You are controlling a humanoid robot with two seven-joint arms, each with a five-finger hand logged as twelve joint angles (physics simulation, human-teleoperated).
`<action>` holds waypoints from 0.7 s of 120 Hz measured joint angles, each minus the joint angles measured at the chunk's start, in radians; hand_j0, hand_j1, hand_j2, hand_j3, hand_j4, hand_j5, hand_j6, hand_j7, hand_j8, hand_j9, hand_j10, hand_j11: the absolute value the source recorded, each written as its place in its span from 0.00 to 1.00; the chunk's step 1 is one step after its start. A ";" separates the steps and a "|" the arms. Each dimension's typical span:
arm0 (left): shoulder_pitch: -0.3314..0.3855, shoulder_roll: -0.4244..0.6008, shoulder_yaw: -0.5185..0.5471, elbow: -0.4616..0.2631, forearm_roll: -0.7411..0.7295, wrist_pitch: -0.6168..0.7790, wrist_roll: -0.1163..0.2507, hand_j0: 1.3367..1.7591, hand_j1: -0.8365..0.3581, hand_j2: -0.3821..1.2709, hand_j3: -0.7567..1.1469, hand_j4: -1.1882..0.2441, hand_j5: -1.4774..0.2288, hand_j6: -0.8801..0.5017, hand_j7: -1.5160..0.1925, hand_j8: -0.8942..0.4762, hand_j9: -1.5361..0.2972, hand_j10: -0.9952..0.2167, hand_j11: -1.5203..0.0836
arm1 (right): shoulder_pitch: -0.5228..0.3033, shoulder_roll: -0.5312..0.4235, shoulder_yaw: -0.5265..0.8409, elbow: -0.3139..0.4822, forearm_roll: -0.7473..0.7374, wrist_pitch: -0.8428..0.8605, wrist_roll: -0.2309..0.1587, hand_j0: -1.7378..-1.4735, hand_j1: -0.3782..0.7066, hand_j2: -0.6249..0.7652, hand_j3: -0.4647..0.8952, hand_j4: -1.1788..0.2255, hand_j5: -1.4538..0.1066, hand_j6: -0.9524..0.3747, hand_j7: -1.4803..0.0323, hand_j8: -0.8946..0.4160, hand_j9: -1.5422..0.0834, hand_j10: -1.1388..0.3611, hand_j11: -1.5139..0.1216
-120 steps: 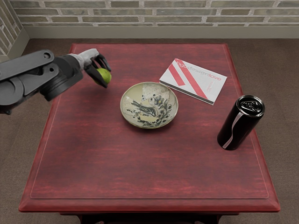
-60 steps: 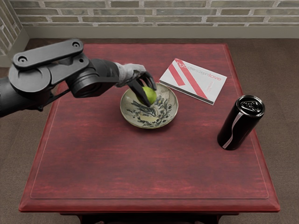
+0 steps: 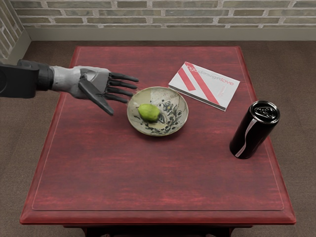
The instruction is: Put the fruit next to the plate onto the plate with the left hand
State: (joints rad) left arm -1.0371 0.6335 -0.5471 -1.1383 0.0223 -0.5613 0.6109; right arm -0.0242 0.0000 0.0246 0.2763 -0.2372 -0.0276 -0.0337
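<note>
A green pear-like fruit (image 3: 148,112) lies inside the patterned ceramic plate (image 3: 174,124) near the middle of the red table. My left hand (image 3: 114,89) hovers just left of the plate's rim, its fingers (image 3: 124,84) spread flat and holding nothing. Its arm comes in from the left edge. A small gap separates the hand from the fruit. The right arm does not show.
A white and red book (image 3: 204,84) lies behind the plate to the right. A black soda can (image 3: 254,129) stands at the right side of the table. The wooden table (image 3: 148,173) has bare surface across its front half.
The left hand carried the fruit rightward over the plate, let it go there, and drew back to the left with fingers spread. The fruit now rests in the plate.
</note>
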 joint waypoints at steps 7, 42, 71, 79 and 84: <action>0.039 0.069 -0.044 0.000 -0.037 -0.021 0.000 0.76 0.92 0.25 0.40 0.77 0.80 0.60 0.82 0.61 0.78 0.76 0.88 | 0.000 0.000 0.000 0.000 0.000 0.000 0.000 0.30 0.03 0.45 0.34 0.84 0.93 0.72 0.98 0.68 0.95 0.76 0.93; 0.106 0.283 -0.087 0.012 -0.096 -0.049 0.000 0.76 0.96 0.24 0.40 0.81 0.84 0.62 0.86 0.63 0.81 0.79 0.92 | 0.003 0.000 0.000 0.000 0.000 0.000 0.000 0.30 0.03 0.45 0.34 0.84 0.93 0.72 0.98 0.68 0.95 0.76 0.93; 0.109 0.311 -0.090 0.128 -0.103 -0.050 0.000 0.76 0.97 0.23 0.40 0.81 0.85 0.62 0.87 0.64 0.82 0.80 0.93 | 0.006 0.000 0.000 0.000 0.000 0.000 0.000 0.30 0.03 0.45 0.34 0.84 0.93 0.72 0.98 0.68 0.95 0.76 0.93; 0.114 0.316 -0.090 0.142 -0.104 -0.050 0.000 0.76 0.97 0.23 0.40 0.81 0.85 0.62 0.87 0.64 0.82 0.80 0.93 | 0.006 0.000 0.000 0.000 0.000 0.000 0.000 0.30 0.03 0.45 0.34 0.84 0.93 0.72 0.98 0.68 0.95 0.76 0.93; 0.114 0.317 -0.090 0.147 -0.104 -0.050 0.000 0.76 0.97 0.23 0.40 0.81 0.85 0.62 0.87 0.64 0.82 0.80 0.93 | 0.006 0.000 0.000 0.000 0.000 0.000 0.000 0.30 0.03 0.45 0.34 0.84 0.93 0.72 0.98 0.68 0.95 0.76 0.93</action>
State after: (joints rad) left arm -0.9233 0.9510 -0.6372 -0.9909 -0.0821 -0.6117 0.6109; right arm -0.0185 0.0000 0.0246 0.2764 -0.2371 -0.0276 -0.0337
